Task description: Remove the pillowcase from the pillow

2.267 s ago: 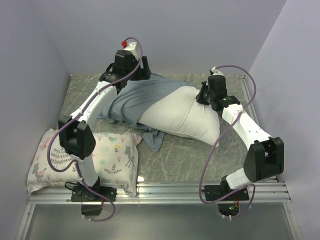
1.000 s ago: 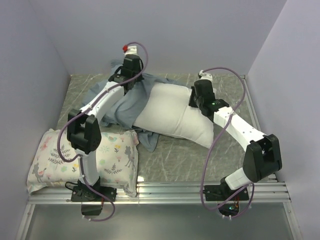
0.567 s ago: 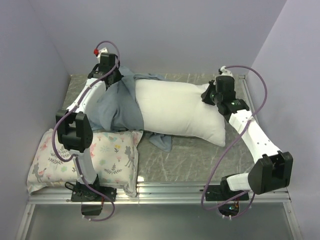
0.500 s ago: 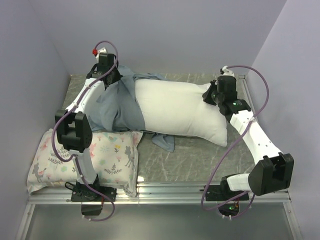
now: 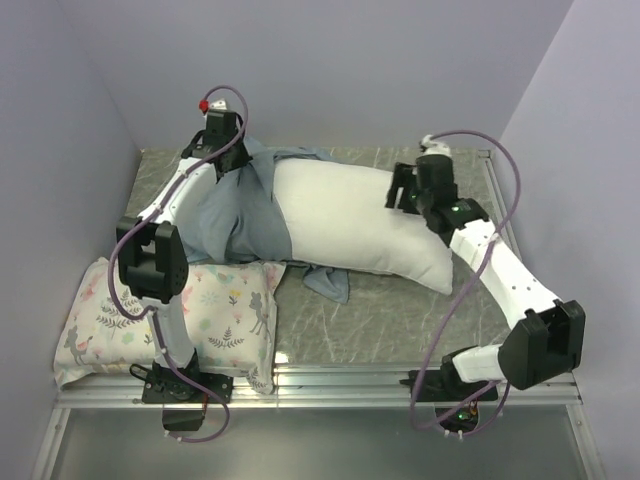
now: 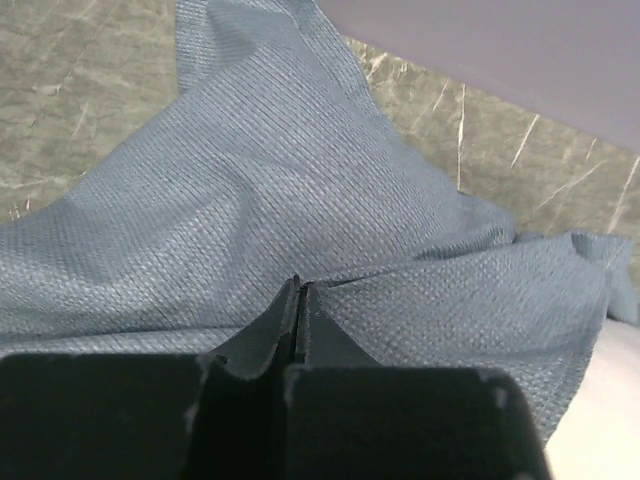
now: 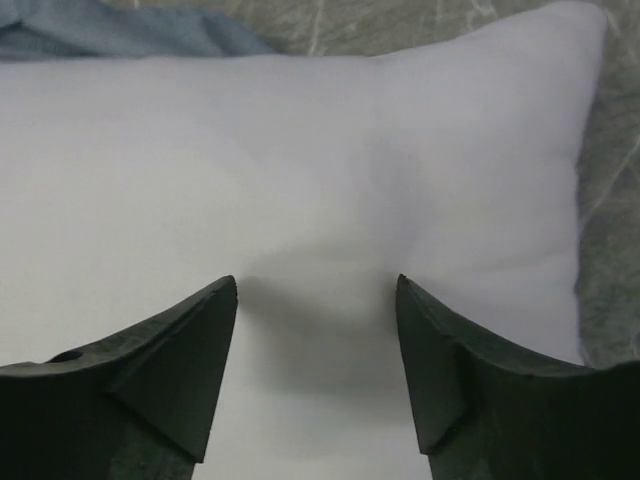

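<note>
The plain white pillow [image 5: 355, 225] lies across the middle of the table, bare over most of its length. The slate-blue pillowcase [image 5: 232, 212] is bunched over its left end, with a flap trailing out at the front [image 5: 325, 283]. My left gripper [image 5: 226, 152] is at the far left and is shut on a fold of the pillowcase [image 6: 300, 170]; creases run out from the pinched tips [image 6: 298, 288]. My right gripper [image 5: 400, 190] hovers open just above the pillow's right part [image 7: 320, 150], with its fingertips [image 7: 222, 300] apart and nothing between them.
A white pillow printed with flowers and deer [image 5: 170, 320] lies at the near left beside the left arm's base. Purple walls close in the back and both sides. An aluminium rail [image 5: 350, 385] runs along the front edge of the marbled table [image 5: 400, 310].
My right gripper has opened and let go of the pillow, then shifted a little left over it. The left gripper, still holding the pillowcase, has moved slightly right.
</note>
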`<state>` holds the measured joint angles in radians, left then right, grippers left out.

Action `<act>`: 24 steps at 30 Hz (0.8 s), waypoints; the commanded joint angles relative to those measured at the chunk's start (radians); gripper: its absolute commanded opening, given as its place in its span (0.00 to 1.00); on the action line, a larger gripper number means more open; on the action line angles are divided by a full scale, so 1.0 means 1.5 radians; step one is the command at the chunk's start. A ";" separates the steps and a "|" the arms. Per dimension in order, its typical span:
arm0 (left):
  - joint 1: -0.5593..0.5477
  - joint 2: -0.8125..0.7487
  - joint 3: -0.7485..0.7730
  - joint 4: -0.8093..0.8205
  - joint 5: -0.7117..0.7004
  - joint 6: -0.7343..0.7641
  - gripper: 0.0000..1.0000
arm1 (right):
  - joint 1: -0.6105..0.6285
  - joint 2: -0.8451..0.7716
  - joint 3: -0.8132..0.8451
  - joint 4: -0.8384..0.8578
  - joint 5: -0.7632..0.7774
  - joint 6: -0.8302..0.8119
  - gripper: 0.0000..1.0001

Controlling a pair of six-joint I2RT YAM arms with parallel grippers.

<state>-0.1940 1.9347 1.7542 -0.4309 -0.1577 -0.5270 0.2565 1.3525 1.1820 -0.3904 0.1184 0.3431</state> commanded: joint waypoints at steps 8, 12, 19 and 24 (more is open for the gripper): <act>-0.026 0.022 0.017 -0.013 -0.051 0.026 0.00 | 0.322 -0.069 -0.071 0.022 0.205 -0.091 0.87; -0.030 0.033 0.034 -0.031 -0.041 0.034 0.00 | 0.397 0.001 -0.112 0.061 0.301 -0.090 0.93; -0.040 0.040 0.057 -0.050 -0.026 0.054 0.01 | 0.411 0.195 -0.037 0.069 0.390 -0.071 0.78; -0.044 -0.003 0.051 -0.049 -0.013 0.077 0.30 | 0.405 0.230 0.071 -0.034 0.394 -0.061 0.00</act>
<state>-0.2493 1.9800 1.7962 -0.4847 -0.2077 -0.4442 0.8764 1.6962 1.2175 -0.3702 0.6945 0.2230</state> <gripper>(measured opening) 0.235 0.038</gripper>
